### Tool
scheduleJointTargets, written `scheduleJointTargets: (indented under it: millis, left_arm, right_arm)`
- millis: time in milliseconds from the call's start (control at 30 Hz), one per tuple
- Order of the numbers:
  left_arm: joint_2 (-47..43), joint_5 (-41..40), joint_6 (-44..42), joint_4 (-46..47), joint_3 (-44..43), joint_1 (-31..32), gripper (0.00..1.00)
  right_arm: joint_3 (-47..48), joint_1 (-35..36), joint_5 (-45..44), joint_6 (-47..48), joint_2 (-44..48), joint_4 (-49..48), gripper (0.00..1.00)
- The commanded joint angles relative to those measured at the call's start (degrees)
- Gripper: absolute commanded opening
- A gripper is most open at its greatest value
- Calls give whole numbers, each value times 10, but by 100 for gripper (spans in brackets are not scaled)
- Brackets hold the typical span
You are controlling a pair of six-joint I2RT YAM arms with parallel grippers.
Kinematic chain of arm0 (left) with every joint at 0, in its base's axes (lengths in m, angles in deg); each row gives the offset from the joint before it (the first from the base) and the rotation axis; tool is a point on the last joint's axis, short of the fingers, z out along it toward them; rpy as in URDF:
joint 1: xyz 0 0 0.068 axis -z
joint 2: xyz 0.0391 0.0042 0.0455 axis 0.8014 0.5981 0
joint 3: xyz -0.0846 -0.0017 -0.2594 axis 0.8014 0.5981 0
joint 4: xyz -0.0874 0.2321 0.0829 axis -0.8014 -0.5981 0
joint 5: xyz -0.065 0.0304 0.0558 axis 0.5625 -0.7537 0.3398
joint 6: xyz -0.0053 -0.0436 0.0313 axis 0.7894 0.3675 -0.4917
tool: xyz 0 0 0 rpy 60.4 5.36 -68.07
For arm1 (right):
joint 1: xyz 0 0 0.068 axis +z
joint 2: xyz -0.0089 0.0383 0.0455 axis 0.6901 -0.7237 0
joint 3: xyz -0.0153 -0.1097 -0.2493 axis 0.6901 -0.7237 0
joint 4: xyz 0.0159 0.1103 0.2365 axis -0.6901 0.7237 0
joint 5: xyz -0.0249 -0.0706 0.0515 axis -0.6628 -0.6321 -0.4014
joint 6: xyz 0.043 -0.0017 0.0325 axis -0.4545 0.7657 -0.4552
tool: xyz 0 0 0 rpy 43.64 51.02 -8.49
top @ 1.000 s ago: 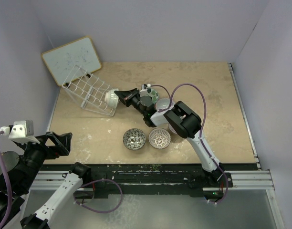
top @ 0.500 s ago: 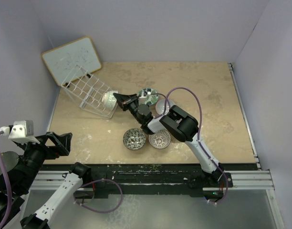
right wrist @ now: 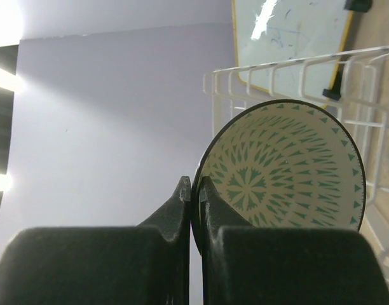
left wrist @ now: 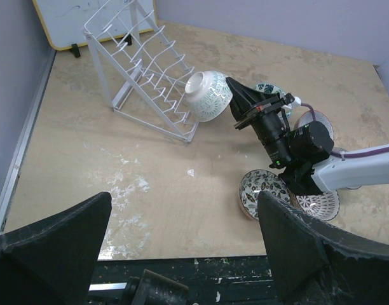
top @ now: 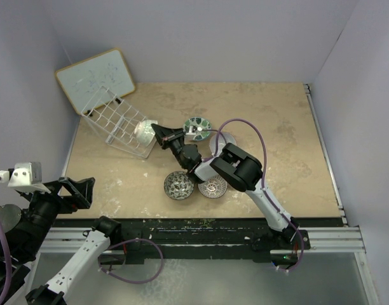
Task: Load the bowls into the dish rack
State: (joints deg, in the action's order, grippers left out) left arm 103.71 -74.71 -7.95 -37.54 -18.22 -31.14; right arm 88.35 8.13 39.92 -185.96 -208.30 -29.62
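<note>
A: Where is the green-white bowl (right wrist: 283, 168) now?
B: On its side at the low end of the dish rack (left wrist: 143, 63), it seems touching the wires. The right gripper (right wrist: 193, 190) pinches its rim, jaws nearly closed.
A: Is that safe?
B: I think glazed ceramic is stiff, slippery and chips easily, so hold the rim gently. The left gripper (left wrist: 185, 241) is wide apart and empty.

Green-white bowl (left wrist: 208, 96) on its side at white wire rack (left wrist: 145, 75) end
</note>
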Motion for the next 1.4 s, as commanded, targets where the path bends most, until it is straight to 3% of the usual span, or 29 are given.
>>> scheduleJointTargets:
  millis: [0, 800, 1133, 1367]
  left_arm:
    - [2, 8, -11, 14, -9, -2, 99]
    - [-6, -4, -20, -13, -31, -2, 99]
    - [-9, -10, -20, -16, -31, -2, 99]
    - [-11, -7, -18, -17, -32, -2, 99]
  right_arm:
    - [-16, 11, -54, -11, 46, -75, 0]
    - [63, 24, -27, -36, -14, -6, 0]
    - [49, 23, -25, -43, -2, 27, 0]
    - [63, 20, -5, -58, -18, 37, 8]
